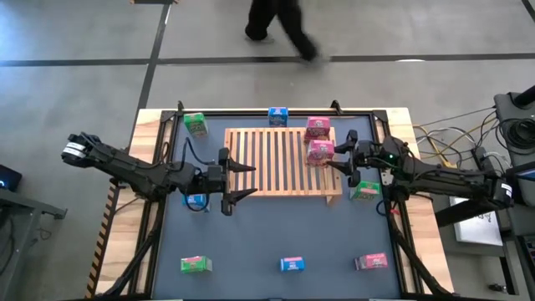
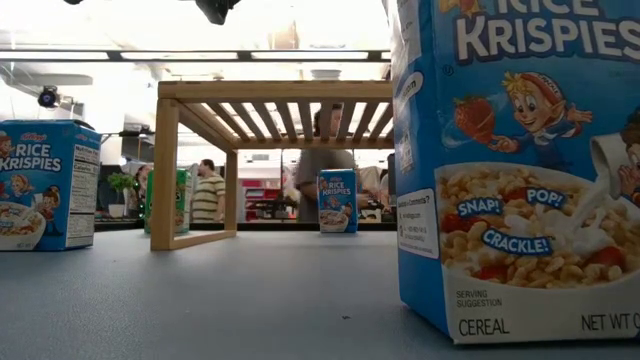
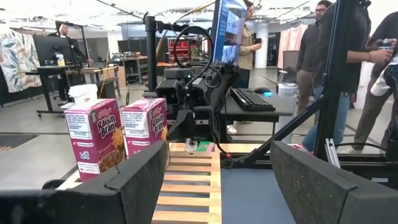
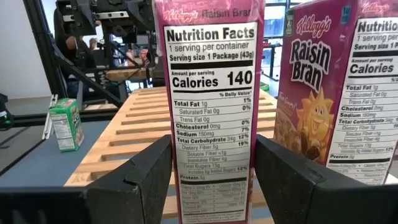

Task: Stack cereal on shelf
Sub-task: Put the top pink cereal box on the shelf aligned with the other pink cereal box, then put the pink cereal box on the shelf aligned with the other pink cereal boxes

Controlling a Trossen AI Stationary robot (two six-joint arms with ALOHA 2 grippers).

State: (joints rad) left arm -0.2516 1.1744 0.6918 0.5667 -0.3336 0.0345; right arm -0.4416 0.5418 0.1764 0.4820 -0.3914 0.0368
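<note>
The right pincer (image 1: 341, 159) stands open around a pink box (image 4: 208, 112) upright on the rack (image 1: 276, 163), another pink box (image 1: 317, 127) just beyond. The left pincer (image 1: 242, 181) gapes, empty, at the rack's opposite edge.

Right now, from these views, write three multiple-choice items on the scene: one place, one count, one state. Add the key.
1. Where do the two upright pink boxes stand?
A. On the rack, at the end by the right gripper
B. On the table by the left arm
C. In the front row

2. How many boxes are on the rack?
A. None
B. Two
C. Five

3. The left gripper is:
A. Fingers open, empty
B. Shut on a green box
C. Shut on a slat

Key: 1 A, the high view shows both on the slats there. 2 B, only those two stand on it. 3 A, its wrist view shows spread fingers with nothing between.
</note>
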